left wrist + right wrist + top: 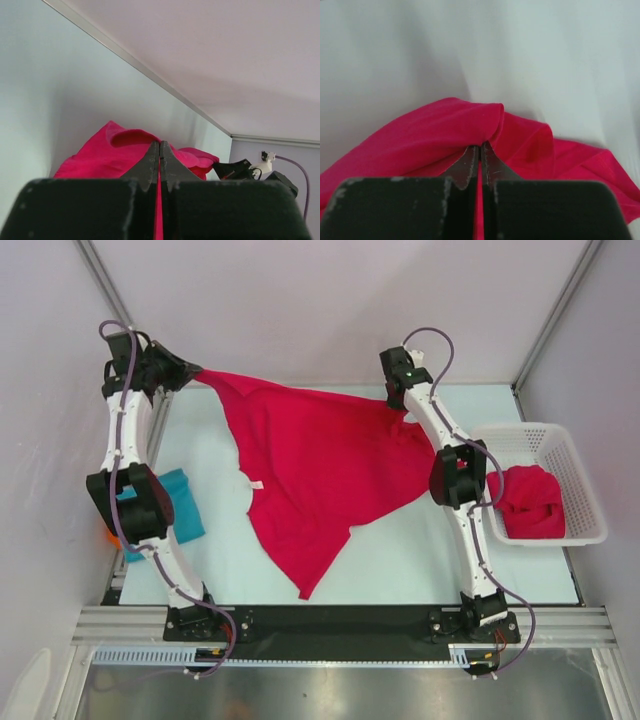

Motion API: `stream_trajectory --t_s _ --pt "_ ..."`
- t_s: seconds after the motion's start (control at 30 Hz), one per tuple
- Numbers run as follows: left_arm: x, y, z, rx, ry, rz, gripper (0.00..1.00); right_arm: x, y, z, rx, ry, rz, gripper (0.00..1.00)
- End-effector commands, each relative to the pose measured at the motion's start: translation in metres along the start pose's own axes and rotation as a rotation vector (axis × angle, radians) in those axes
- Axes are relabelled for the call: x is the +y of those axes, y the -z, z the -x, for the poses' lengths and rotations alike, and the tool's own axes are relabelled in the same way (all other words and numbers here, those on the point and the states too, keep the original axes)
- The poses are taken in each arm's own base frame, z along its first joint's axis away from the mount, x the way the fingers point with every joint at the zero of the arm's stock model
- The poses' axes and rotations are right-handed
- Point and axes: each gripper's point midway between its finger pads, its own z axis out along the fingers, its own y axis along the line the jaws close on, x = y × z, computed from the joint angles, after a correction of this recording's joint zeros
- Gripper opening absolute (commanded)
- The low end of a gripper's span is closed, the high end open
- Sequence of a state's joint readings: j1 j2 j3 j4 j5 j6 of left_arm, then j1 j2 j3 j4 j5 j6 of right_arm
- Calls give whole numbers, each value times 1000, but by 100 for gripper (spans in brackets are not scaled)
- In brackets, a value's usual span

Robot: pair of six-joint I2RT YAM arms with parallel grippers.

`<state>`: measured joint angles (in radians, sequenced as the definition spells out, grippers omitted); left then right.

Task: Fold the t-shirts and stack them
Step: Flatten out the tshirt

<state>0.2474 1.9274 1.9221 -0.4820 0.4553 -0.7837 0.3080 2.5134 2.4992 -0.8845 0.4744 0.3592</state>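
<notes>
We've got a red shirt (320,460) held spread over the pale table (420,550), left fingers (150,165) and right fingers (469,165) clamped on its far edge. A teal shirt (185,502) lies at left, a second red shirt (530,502) sits in the white basket (560,435), and plain walls (330,300) stand all around.

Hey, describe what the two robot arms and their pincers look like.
The left arm and right arm are slim white links joined by bulky black joint housings. A thin purple cable loops along each. The left pincer and right pincer each have two dark tapered fingers on a wide black block.
</notes>
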Motion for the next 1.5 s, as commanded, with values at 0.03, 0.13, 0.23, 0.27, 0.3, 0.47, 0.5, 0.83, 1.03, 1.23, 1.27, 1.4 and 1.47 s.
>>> stream_trajectory --t_s 0.03,0.13,0.23,0.27,0.3,0.47,0.5,0.83,1.03,1.23,1.27,1.4,1.47 --pt "7 -15 32 -68 -38 0 0 -62 -32 7 26 -93 -95 0" --pt "18 -27 29 -55 -31 19 0 -80 -45 7 28 -110 -127 0" --pt "24 -34 28 -55 -27 35 0 -89 -51 17 2 -130 -131 3" --pt "27 -37 27 -52 -26 40 0 -89 -51 21 -6 -132 -120 13" --pt "28 -38 27 -51 -25 41 0 -89 -49 29 -23 -141 -106 25" --pt "25 -32 25 -39 -47 41 48 -90 -38 61 -94 -170 -56 42" --pt "23 -30 25 -36 -53 36 66 -90 -34 65 -103 -174 -49 44" --pt "1 15 -27 82 -117 2 100 -89 24 63 -86 -130 -14 44" --pt "-20 60 -126 193 -198 -59 99 -95 28 9 39 -114 1 45" --pt "-10 90 -234 350 -286 -47 100 -116 32 -41 145 -164 31 44" --pt "-11 99 -243 357 -300 -58 100 -118 35 -43 145 -163 30 45" --pt "25 121 -302 458 -278 -13 99 -131 42 -56 162 -151 11 45" --pt "27 133 -316 468 -287 -21 100 -137 46 -59 166 -154 7 45"
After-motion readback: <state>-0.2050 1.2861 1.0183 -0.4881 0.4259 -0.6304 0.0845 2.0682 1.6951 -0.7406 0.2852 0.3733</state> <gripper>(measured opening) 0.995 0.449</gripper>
